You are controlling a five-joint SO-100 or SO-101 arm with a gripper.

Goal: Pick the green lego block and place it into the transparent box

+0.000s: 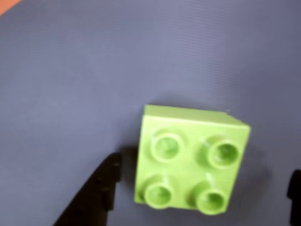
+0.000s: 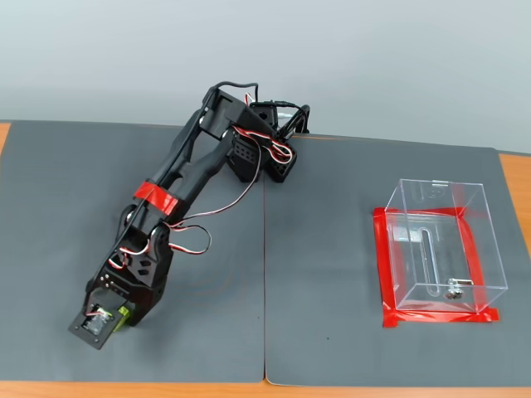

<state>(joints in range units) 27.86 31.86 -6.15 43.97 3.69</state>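
gripper [image 1: 200,197]: jaws spread, not clenched, nothing held. wrist view shows one black finger [image 1: 96,193] low left of the brick w/ a gap between, other finger just a sliver at right edge, also apart from it. fixed view: gripper head down at the mat near front-left corner

green lego block [image 1: 190,160]: lime, 4 studs up, flat on the mat between the two fingers, untouched as far as seen. fixed view only gives a sliver of lime [image 2: 123,313] under the gripper head; rest hidden by the arm

arm [image 2: 178,211]: black, red tape band mid-link, red/white wires, reaching from base at back-centre of the mat diagonally toward front-left

mat [image 2: 315,274]: dark grey, two sheets w/ seam down the middle, on an orange-brown table [image 2: 514,178] showing at the edges

transparent box [image 2: 440,249]: clear, open top, right half of the mat toward right edge, red tape [image 2: 380,265] framing its base, small metal fitting [image 2: 454,290] on its floor. empty. well apart from block and gripper

progress (judged): early. approach looks done, jaws straddling the brick. left: close on block, lift, carry across the mat to the right side, release over box opening. nothing placed yet
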